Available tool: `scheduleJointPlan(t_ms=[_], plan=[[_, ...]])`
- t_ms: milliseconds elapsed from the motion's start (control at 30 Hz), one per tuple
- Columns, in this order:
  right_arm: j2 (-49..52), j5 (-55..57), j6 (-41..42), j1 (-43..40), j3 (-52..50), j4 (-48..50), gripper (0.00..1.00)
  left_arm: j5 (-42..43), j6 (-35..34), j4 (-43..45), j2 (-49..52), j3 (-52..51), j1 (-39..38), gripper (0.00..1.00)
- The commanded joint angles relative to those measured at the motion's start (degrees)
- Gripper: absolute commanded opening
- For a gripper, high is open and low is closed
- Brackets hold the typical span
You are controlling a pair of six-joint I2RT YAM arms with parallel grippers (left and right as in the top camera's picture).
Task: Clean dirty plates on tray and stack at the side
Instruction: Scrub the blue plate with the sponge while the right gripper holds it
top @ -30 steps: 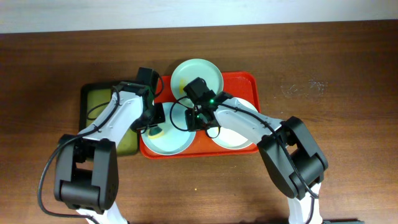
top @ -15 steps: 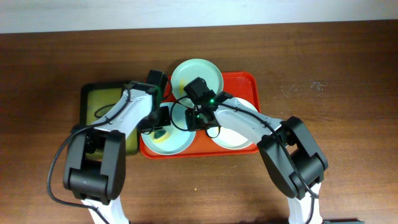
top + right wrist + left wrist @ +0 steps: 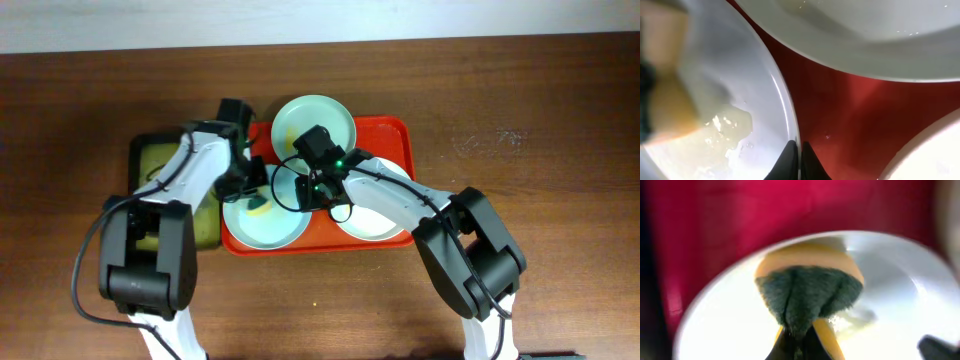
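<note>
Overhead view shows the red tray (image 3: pixel 395 135) in the middle of the desk (image 3: pixel 560 220). All three plates lie on it: a mint green plate (image 3: pixel 320 120) at the top, a pale blue plate (image 3: pixel 275 228) at the lower left and a cream plate (image 3: pixel 378 225) at the lower right. None has been stacked at the side yet, so the job looks to be at its first plate.

Both arms meet over the pale blue plate. The left gripper (image 3: pixel 799 341) is clamped on a sponge (image 3: pixel 807 292), yellow foam face down on the plate, which suggests it is held that way to wipe. In the right wrist view a yellowish smear (image 3: pixel 727 127) sits on the plate just beside the blurred sponge, so the dirt is not gone.

The right gripper (image 3: pixel 796 156) is pinched tight on the rim of the same plate, at the bottom centre of its own view, with bare tray to its right. That hold most likely pins the plate so it cannot slide or spin under the scrubbing.

A small green tray (image 3: pixel 145 155) lies at the left of the frame, partly under the left arm.
</note>
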Motion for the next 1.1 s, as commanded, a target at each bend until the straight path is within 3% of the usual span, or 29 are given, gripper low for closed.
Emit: scheduleJointPlan(t_ms=[0, 133, 333, 433, 567, 700, 800, 900, 1067], plan=[[1.44, 1.22, -0.24, 0.11, -0.37, -0.68, 0.04, -0.09, -0.33, 2.12, 0.76, -3.87, -3.06, 0.0], [1.44, 1.22, -0.24, 0.11, -0.37, -0.76, 0.04, -6.49, -0.48, 0.48, 0.81, -5.53, -2.62, 0.0], [1.44, 1.22, -0.24, 0.11, -0.37, -1.09, 0.04, -24.85, -5.38, -8.76, -0.57, -3.96, -0.48, 0.0], [1.44, 1.22, -0.24, 0.11, -0.37, -1.07, 0.04, -23.12, -5.88, -10.19, -3.96, -3.15, -0.72, 0.0], [1.44, 1.22, -0.22, 0.11, -0.37, -0.5, 0.04, -5.09, -4.24, -9.25, -6.16, -3.65, -1.42, 0.0], [1.44, 1.22, -0.24, 0.11, -0.37, -0.66, 0.04, -0.13, -4.13, -1.95, -6.16, -11.3, -4.74, 0.0], [1.44, 1.2, -0.24, 0.11, -0.37, -0.7, 0.04, -2.62, -4.13, 0.66, -6.16, -13.94, -5.66, 0.0], [1.44, 1.22, -0.24, 0.11, -0.37, -0.81, 0.04, -13.0, -4.2, 0.2, -6.19, -13.9, -4.61, 0.0], [1.44, 1.22, -0.24, 0.11, -0.37, -0.85, 0.04, -23.56, -7.39, -6.62, -6.43, -9.84, 0.11, 0.0]])
